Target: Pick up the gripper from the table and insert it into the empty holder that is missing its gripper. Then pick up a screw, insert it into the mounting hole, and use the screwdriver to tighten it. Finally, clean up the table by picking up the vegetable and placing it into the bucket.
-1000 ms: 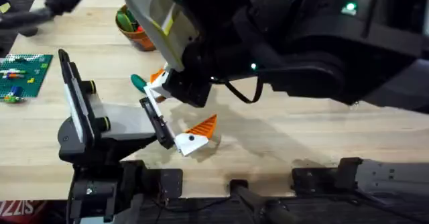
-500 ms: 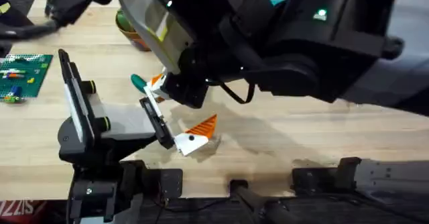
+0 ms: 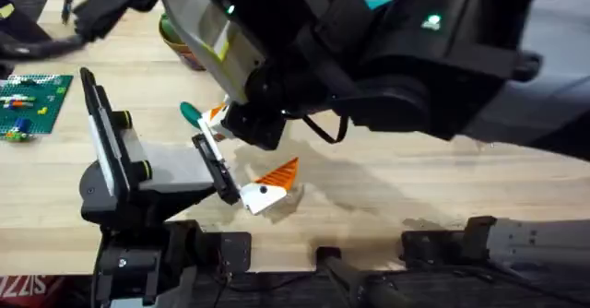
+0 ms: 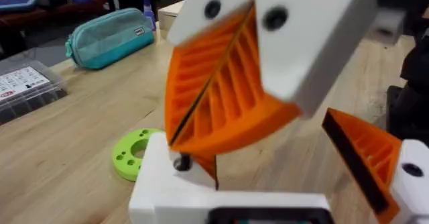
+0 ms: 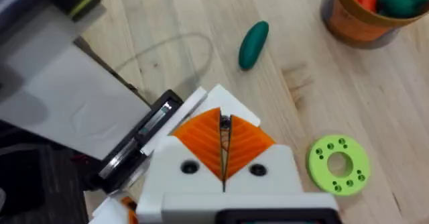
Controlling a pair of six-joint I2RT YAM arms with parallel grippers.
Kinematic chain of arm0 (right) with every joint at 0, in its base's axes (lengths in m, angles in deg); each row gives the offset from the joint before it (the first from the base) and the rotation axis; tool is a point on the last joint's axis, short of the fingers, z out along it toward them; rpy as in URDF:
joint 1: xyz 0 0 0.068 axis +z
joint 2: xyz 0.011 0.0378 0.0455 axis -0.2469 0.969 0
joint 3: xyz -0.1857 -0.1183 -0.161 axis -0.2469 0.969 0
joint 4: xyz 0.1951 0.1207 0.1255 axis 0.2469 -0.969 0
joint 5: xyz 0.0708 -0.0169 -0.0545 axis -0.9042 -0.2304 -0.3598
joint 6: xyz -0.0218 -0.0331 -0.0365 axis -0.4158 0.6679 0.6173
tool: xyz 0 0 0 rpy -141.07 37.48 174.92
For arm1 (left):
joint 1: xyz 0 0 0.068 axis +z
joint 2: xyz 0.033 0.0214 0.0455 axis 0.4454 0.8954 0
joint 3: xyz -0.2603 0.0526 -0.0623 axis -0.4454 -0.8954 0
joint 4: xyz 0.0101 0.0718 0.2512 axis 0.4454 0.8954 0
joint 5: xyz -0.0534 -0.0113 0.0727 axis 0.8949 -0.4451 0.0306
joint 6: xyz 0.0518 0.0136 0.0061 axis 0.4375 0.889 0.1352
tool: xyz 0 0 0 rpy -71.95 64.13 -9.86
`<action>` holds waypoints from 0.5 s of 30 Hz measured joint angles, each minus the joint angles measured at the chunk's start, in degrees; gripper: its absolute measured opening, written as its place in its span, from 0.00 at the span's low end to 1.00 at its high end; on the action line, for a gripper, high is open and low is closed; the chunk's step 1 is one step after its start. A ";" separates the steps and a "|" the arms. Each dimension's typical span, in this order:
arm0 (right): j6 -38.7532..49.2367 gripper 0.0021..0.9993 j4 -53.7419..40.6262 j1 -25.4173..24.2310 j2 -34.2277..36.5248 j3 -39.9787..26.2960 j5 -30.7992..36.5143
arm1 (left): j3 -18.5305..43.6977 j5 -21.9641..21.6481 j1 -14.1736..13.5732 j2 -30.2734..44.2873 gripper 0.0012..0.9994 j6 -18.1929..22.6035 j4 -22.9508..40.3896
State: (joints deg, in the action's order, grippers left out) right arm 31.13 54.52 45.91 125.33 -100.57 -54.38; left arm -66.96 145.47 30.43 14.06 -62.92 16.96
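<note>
Since half a second ago your right arm barely shifted. Your right gripper (image 5: 224, 158) pinches the orange ribbed gripper (image 5: 224, 123) against the left arm's holder (image 4: 175, 184). Left gripper (image 3: 247, 171) gapes empty. Little readable writing.

The right arm's dark bulk hides most of the bucket (image 3: 177, 39).

The right arm (image 3: 406, 59) reaches leftward above the table (image 3: 415, 183).

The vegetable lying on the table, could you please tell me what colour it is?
The vegetable is dark green, smooth and plain; the right wrist view shows it best.
</note>
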 joint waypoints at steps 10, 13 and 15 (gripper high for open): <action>-0.32 0.15 -0.07 0.00 1.62 0.00 -0.04 | 0.00 -0.10 0.00 0.02 0.98 -0.17 0.02; -0.41 0.36 -0.07 0.01 1.62 0.00 -0.05 | 0.00 -0.26 0.00 0.01 0.98 -0.21 0.00; -0.49 0.51 -0.06 0.00 1.62 0.00 -0.04 | 0.00 -0.27 0.00 0.02 0.98 -0.21 0.00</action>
State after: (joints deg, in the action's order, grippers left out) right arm 30.64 54.46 45.91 126.95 -100.57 -54.42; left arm -66.96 145.19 30.43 14.07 -63.13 16.96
